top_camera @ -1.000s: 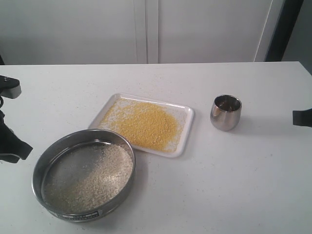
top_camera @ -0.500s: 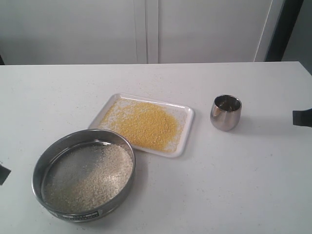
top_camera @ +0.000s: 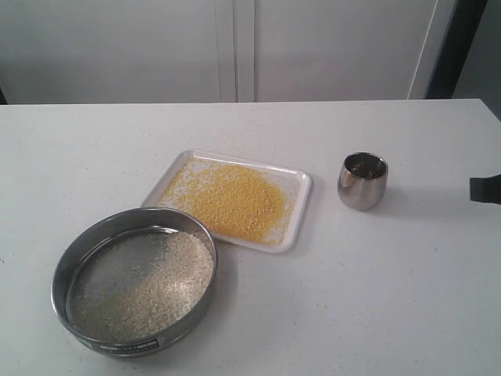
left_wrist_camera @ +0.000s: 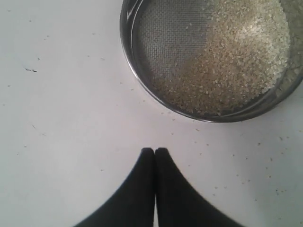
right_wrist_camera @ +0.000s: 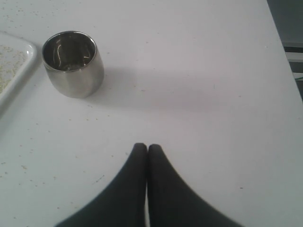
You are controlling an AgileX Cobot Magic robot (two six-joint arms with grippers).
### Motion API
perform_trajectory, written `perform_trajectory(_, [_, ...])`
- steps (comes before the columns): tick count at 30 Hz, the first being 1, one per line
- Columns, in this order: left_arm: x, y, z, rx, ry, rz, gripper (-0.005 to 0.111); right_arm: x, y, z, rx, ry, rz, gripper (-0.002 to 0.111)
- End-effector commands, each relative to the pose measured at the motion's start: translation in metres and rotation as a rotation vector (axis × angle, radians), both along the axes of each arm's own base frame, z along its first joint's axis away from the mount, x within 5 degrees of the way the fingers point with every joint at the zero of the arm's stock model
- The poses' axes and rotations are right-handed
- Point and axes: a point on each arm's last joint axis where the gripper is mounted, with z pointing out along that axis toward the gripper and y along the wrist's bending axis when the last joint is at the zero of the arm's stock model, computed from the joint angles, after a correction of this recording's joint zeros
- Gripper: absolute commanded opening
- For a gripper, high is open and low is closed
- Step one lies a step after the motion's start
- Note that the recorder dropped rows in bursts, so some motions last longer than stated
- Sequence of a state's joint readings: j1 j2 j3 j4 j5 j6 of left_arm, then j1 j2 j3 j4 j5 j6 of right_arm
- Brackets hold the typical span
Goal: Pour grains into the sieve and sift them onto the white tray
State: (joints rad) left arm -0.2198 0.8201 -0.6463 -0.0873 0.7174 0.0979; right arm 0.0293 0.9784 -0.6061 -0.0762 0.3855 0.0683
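The steel sieve point(top_camera: 134, 281) point(left_wrist_camera: 137, 61) rests on the table at the front left, with pale whitish grains point(top_camera: 153, 283) point(left_wrist_camera: 232, 61) lying on its mesh. Behind it and to the right, the white tray point(top_camera: 298, 215) holds a heap of golden-yellow grains point(top_camera: 235, 200); a corner of that tray point(right_wrist_camera: 26, 66) shows in the right wrist view. My left gripper point(left_wrist_camera: 155, 151) is shut and empty over bare table, a short way from the sieve's rim. My right gripper point(right_wrist_camera: 147, 147) is shut and empty too, away from the cup. Only a dark piece of the right arm point(top_camera: 485, 189) shows in the exterior view.
A small rounded steel cup point(top_camera: 362, 181) point(right_wrist_camera: 72, 63) stands upright to the right of the tray and looks empty. Stray grains point(left_wrist_camera: 265, 156) dot the table point(top_camera: 352, 298) around the sieve. The table's right edge point(right_wrist_camera: 284, 61) lies close to the right arm.
The left arm, at the left edge of the exterior view a second ago, has drawn back out of that view. Sieve, tray, cup and right arm have not moved.
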Motion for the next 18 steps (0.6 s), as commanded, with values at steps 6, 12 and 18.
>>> perform_trajectory(6, [0.012,0.0,0.011,-0.005,-0.21,-0.006,0.0,-0.001,-0.002,0.001,-0.001,-0.013,-0.007,0.0])
perform_trajectory(12, [0.02,-0.001,0.025,-0.07,-0.389,0.034,0.0,-0.001,-0.002,0.001,-0.001,-0.013,-0.007,0.0])
perform_trajectory(18, [0.003,0.007,0.037,0.004,-0.49,0.012,0.0,-0.001,-0.002,0.001,-0.001,-0.013,-0.007,0.0])
